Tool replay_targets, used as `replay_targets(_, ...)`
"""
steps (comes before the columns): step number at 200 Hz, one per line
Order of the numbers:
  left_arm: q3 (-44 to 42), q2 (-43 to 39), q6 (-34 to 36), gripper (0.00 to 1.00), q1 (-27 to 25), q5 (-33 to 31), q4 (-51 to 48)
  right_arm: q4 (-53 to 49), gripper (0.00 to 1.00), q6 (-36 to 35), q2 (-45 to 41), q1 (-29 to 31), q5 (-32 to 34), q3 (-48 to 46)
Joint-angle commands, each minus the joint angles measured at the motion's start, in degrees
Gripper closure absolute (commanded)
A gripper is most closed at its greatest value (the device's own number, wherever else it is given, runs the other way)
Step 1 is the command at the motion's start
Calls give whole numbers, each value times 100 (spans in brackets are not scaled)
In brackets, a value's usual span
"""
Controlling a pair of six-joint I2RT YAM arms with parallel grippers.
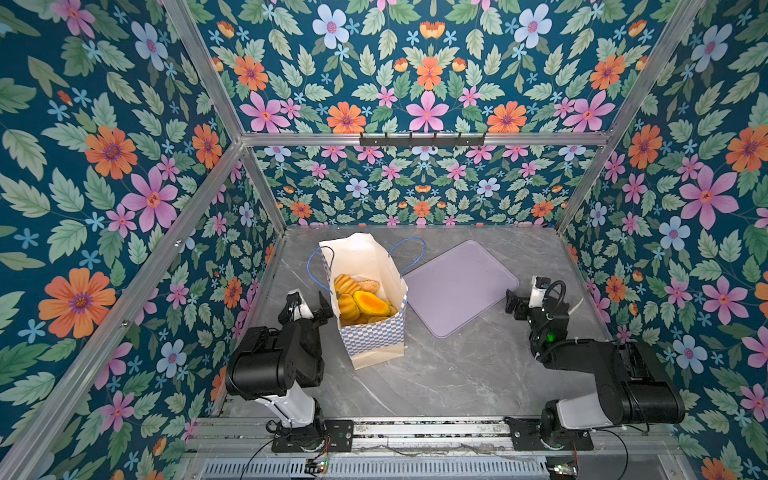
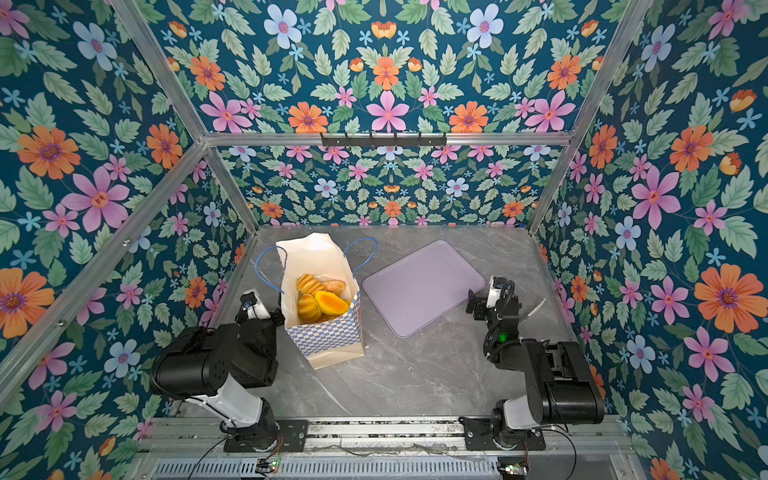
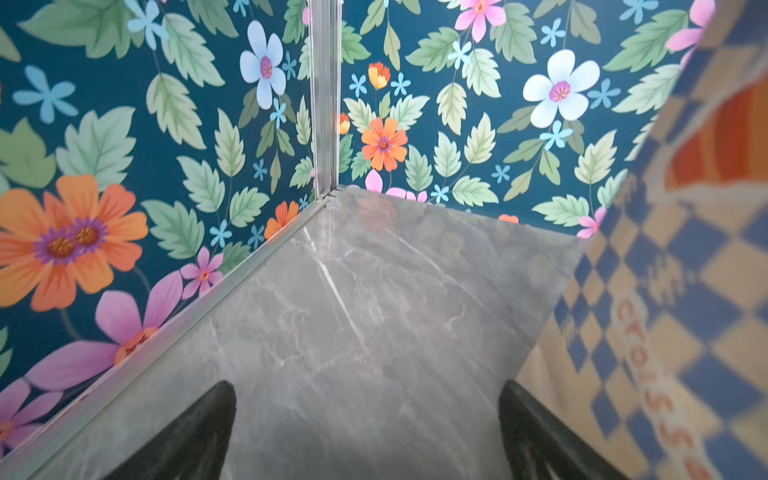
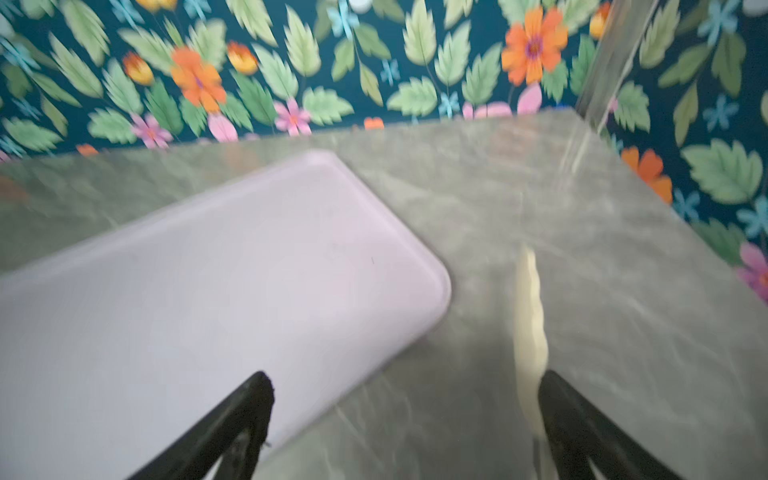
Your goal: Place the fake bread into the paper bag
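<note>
My left pincer and right pincer gape empty. Bumping the checkered cream paper bag, at left's three o'clock, could spill its golden toy bread

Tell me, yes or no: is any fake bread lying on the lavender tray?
No: the lavender tray shows only its bare surface in a top view; the fake bread sits inside the paper bag.

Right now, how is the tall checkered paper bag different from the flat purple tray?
The cream paper bag with the blue-checkered band stands tall and upright; the flat lavender tray lies low. The bag holds glossy golden toy bread; the tray holds nothing. Both rest on the grey marble table.
</note>
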Motion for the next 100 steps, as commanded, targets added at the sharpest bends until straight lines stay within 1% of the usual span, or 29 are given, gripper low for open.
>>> replay_targets(1,456,-9,328,0,-189,8,-969,-487,1,28,-73,-57,-50,46)
replay_targets(15,39,-19,160,0,-220,-322,-190,121,1,-65,-137,-57,-287,-294)
replay_targets(23,-152,30,133,0,-155,-285,236,221,1,-52,-200,-50,-217,-402)
replay_targets(29,-173,65,132,0,-122,-265,351,235,1,-7,-161,-53,-102,-387)
replay_targets(37,-149,5,125,0,-120,-255,201,124,1,12,-35,-56,-53,-238)
replay_targets(50,-106,42,151,0,-128,-238,181,-544,1,-7,-53,-38,-104,75)
replay_targets(57,-59,24,162,0,-128,-232,49,-502,1,12,-39,-35,-2,74)
replay_targets(90,346,14,231,0,-139,-76,-726,-514,1,25,-32,-40,0,89)
replay_targets(100,441,1,287,0,-201,-141,-891,-536,1,26,-37,-36,0,95)
